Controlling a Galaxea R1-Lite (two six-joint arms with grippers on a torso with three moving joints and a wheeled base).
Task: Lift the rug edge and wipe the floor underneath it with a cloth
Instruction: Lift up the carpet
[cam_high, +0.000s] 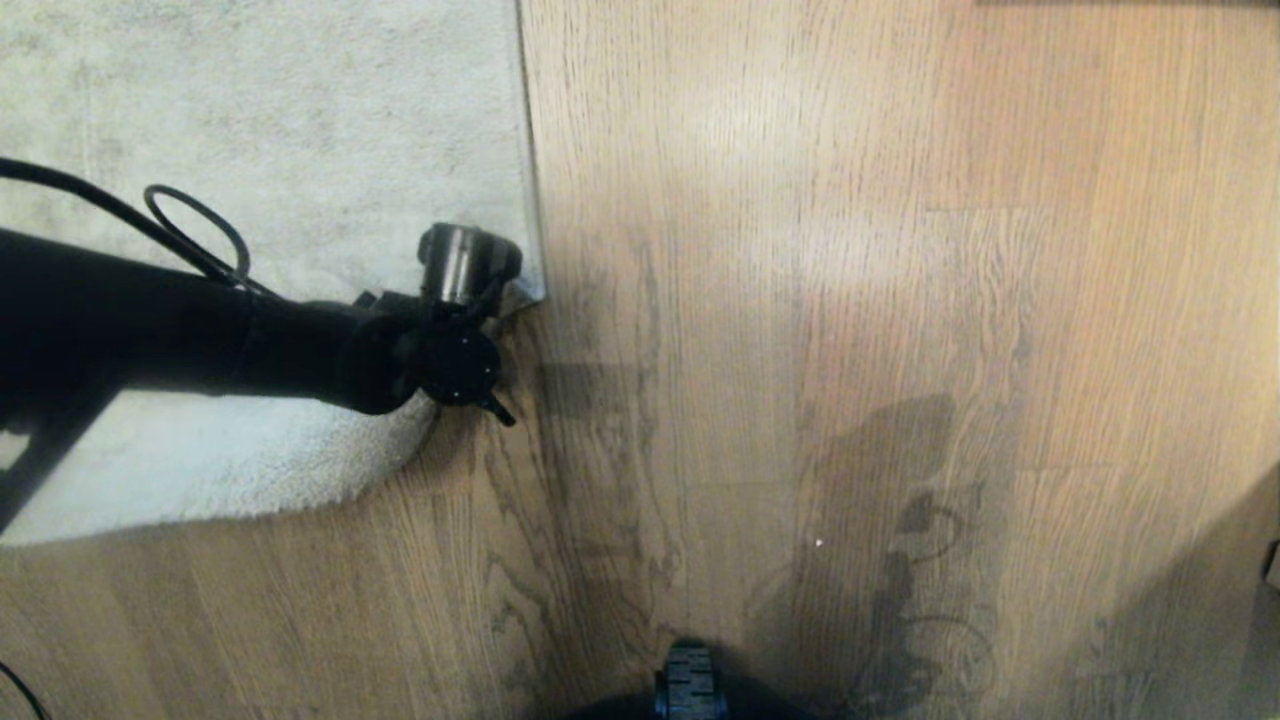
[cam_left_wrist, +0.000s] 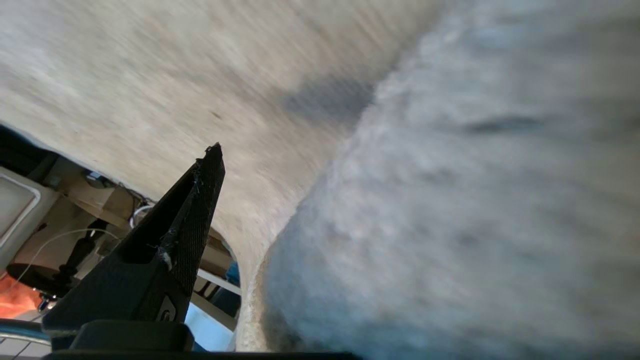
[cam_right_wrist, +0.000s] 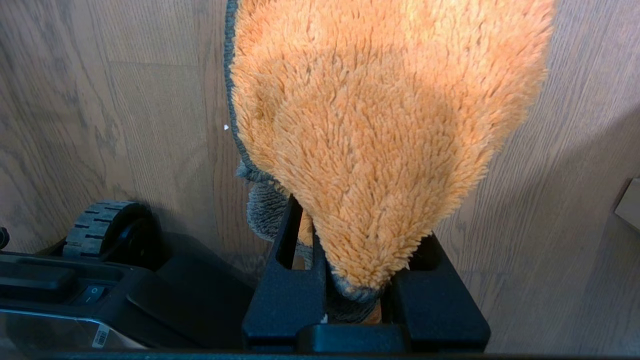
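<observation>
Grey-beige pile of the rug edge (cam_high: 530, 250) lies over one finger of the left gripper (cam_high: 470, 345), fingers (cam_left_wrist: 200, 200) spread, and is pushed up by it. The orange cloth (cam_right_wrist: 375, 140) is pinched by the right gripper (cam_right_wrist: 350, 295), parked well apart over the floor (cam_high: 850, 300).

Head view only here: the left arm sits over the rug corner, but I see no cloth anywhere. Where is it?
Observer: The cloth is clamped in the jaws of the right gripper, which is outside your view.
Operator: Is it anywhere near the rug?
Observer: No rug shows around it. It droops from the jaws over bare floor, beside the base wheel.
Operator: Does the left gripper have the rug edge?
Observer: Not by its wrist view: the one finger that shows stands bare, with the rug pile lying over the other.
</observation>
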